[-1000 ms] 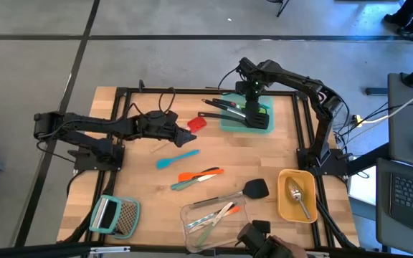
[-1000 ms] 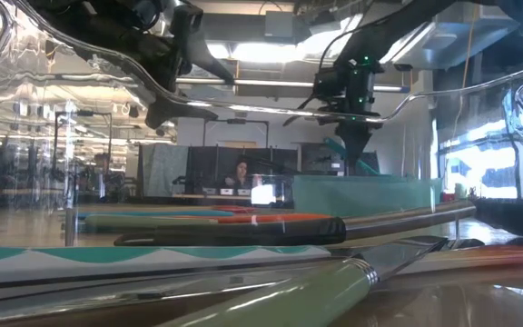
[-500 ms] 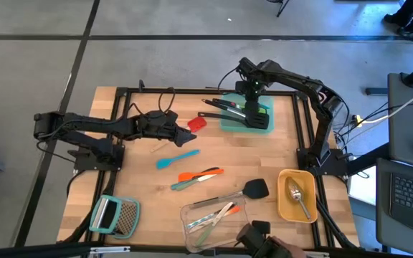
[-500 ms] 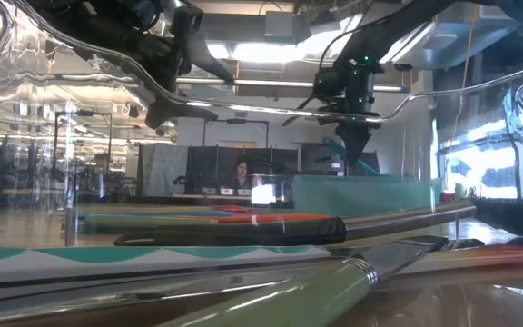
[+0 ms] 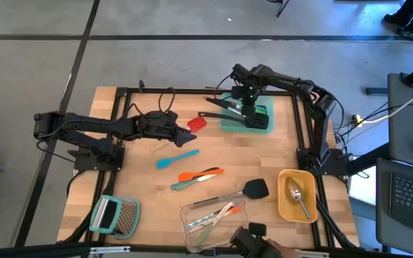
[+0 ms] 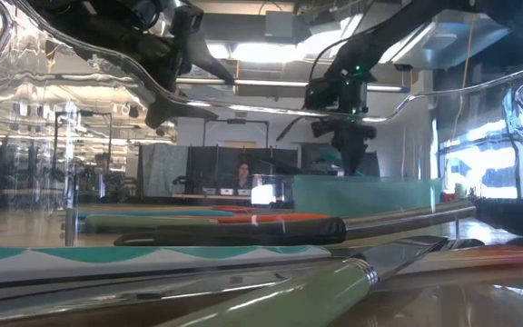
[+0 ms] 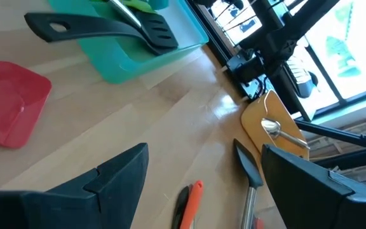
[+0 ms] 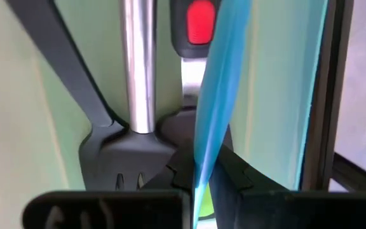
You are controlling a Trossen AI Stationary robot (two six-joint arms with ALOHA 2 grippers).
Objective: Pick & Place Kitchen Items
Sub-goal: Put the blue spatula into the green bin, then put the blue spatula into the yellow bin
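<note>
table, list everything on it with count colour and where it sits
teal tray: 1, teal, far right of the table, black utensils inside
red spatula: 1, red, left of the tray
teal tool: 1, teal, table centre
orange tool: 1, orange, below the teal tool
black spatula: 1, black with steel handle, near centre-right
clear container: 1, clear, near edge, slim tools inside
yellow container: 1, yellow, near right
silver spoon: 1, silver, in it
grater: 1, metal and teal, near left
left hand: open, beside the red spatula
right hand: over the tray, shut on a slim blue tool
</note>
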